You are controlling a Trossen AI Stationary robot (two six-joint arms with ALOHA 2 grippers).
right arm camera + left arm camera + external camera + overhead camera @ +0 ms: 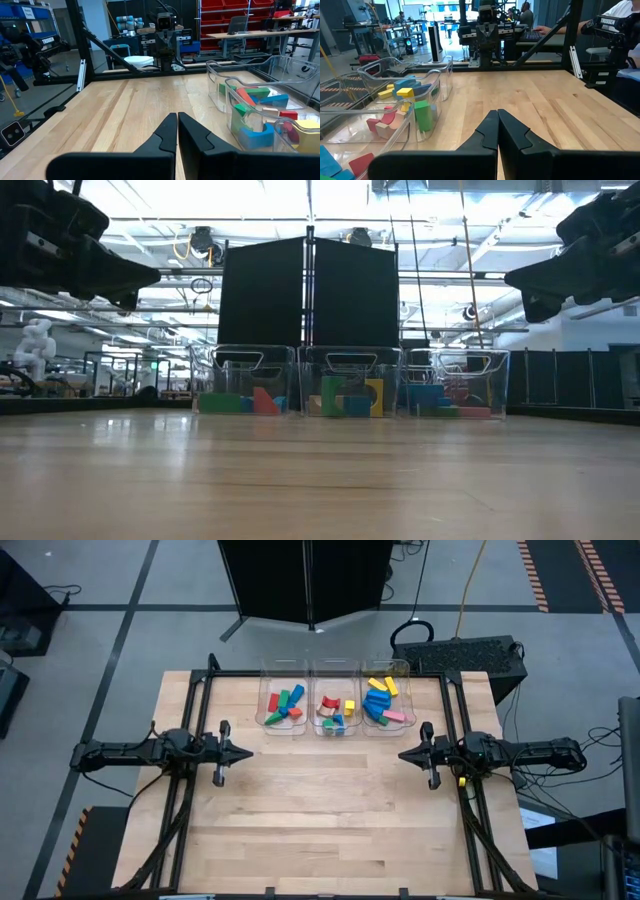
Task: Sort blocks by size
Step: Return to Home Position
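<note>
My left tool [246,752] and right tool [403,754] hover closed, empty — the blocks [334,710] in the clear bins [335,662] look light, rigid, smooth; I'd pinch flat opposite faces.

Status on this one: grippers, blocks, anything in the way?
Left gripper shut, parked left. Right gripper shut, parked right. Blocks all inside three bins. Nothing blocking.

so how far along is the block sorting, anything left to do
Looks finished. Done: all blocks in view sit in the left bin, middle bin or right bin; none shows loose on the table. In hand: nothing; the left gripper and right gripper are shut and empty, at the table's sides. Left: likely nothing more to sort.
</note>
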